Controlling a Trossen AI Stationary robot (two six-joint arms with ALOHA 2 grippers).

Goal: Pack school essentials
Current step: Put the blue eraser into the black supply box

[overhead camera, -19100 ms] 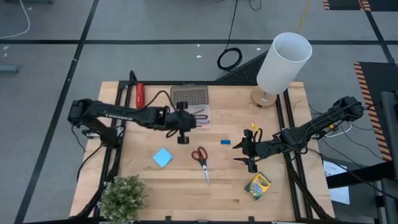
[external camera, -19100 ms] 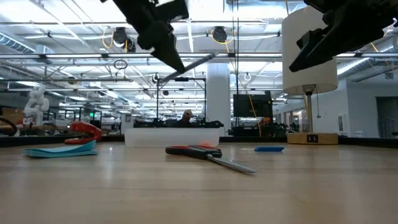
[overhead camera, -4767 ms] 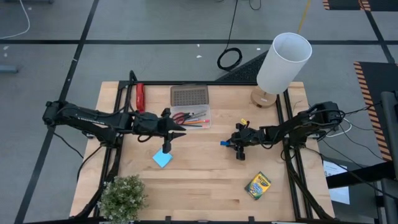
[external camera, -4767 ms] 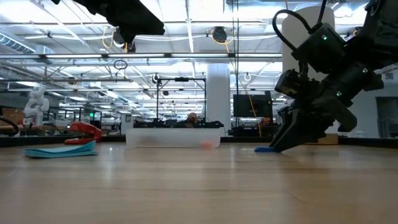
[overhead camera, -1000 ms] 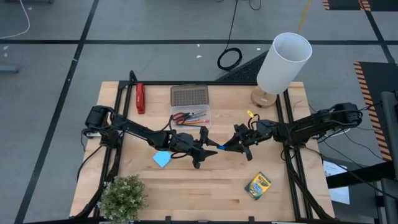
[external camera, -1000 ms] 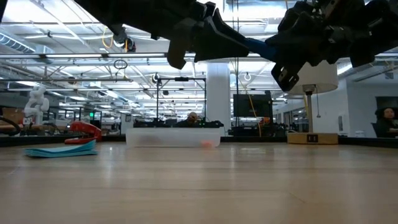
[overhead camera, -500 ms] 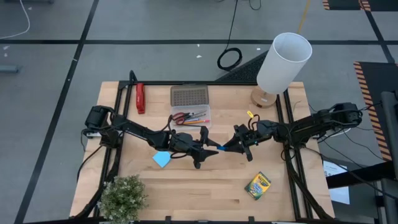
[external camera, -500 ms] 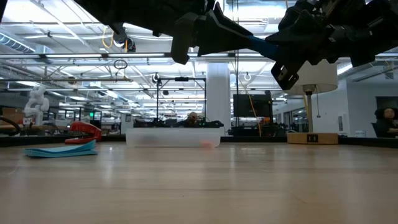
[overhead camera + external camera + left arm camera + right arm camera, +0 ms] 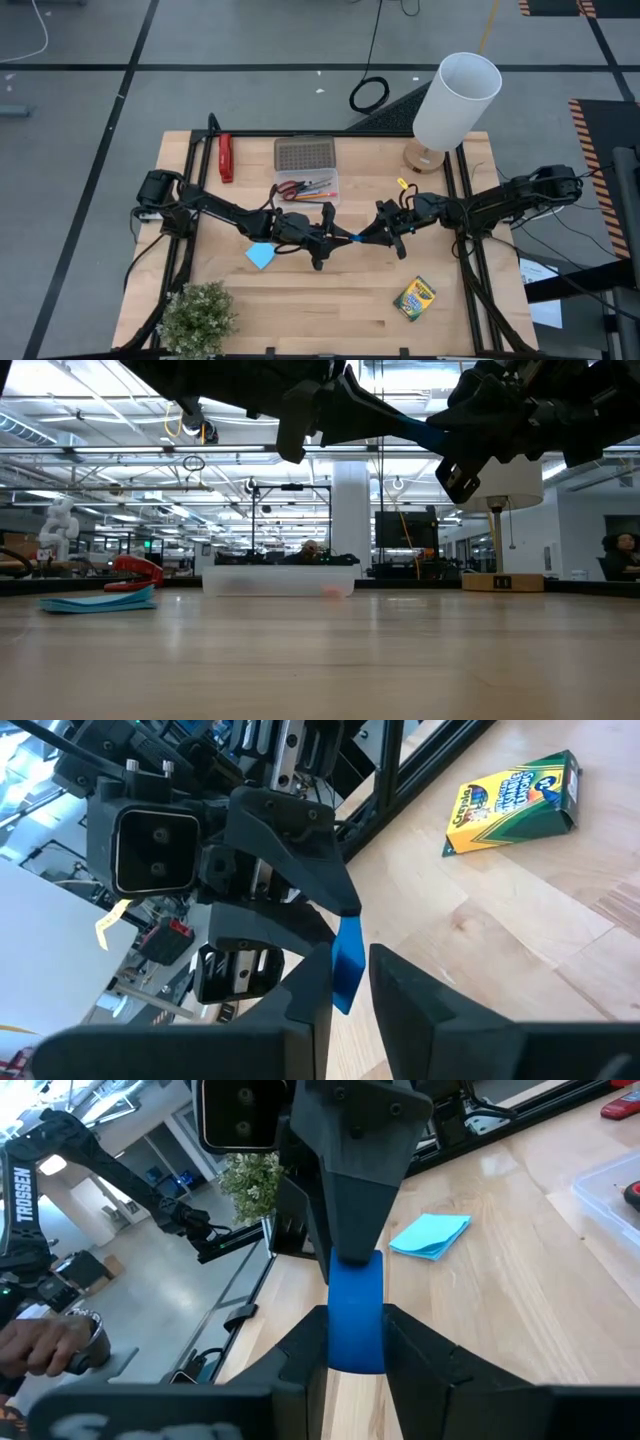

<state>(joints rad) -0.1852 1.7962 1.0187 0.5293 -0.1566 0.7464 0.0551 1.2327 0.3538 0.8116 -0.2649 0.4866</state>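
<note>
The right claw [image 9: 366, 237] and left claw [image 9: 340, 240] meet tip to tip above the middle of the worktop [image 9: 350, 300], both pinching the tiny blue eraser [image 9: 354, 238] between them. The blue note pad [image 9: 261, 255] lies nearby; the crayon box [image 9: 414, 298] sits farther off.

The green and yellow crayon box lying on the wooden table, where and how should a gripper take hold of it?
The green and yellow crayon box lies flat and tilted near the table's front right, with clear wood around it. Probably best to come straight down from above and close across its two long edges, the narrower span, turning the wrist to match the tilt. The right gripper looks nearer.
</note>
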